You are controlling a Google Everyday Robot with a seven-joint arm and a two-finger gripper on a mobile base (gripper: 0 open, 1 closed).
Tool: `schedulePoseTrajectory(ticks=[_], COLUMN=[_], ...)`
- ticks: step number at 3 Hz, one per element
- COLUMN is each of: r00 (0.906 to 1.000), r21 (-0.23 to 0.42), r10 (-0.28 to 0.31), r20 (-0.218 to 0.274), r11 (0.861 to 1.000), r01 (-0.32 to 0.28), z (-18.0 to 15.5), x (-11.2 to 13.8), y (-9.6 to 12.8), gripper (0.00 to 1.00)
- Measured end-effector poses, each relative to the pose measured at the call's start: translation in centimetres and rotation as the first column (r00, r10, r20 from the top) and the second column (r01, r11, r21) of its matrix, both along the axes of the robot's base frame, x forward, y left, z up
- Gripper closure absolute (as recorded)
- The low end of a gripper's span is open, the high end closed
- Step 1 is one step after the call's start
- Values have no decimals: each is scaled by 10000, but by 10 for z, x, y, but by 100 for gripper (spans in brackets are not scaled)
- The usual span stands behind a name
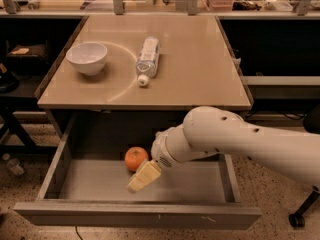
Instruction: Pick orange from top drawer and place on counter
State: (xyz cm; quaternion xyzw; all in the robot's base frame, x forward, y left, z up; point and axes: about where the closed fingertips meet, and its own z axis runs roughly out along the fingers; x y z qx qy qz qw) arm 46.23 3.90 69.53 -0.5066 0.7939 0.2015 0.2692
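Observation:
The orange [135, 158] lies on the grey floor of the open top drawer [90, 184], left of its middle. My gripper [141, 178] reaches down into the drawer from the right on a white arm, and its pale yellow fingers sit just right of and in front of the orange, close to it. The beige counter [190, 64] spreads above the drawer.
A white bowl [87, 58] stands on the counter's left part. A clear plastic bottle [148, 58] lies on its side near the counter's middle. Dark shelving flanks the counter on both sides. A chair base [300, 216] shows at the lower right.

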Motion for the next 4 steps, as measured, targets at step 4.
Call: schedulePoseTrajectory(ticks=[4], r00=[9954], r21=[-187], r10=[-542], r20=[787], r11=[9983], r01=[558], z=[-56], x=[44], y=[36], gripper=[0])
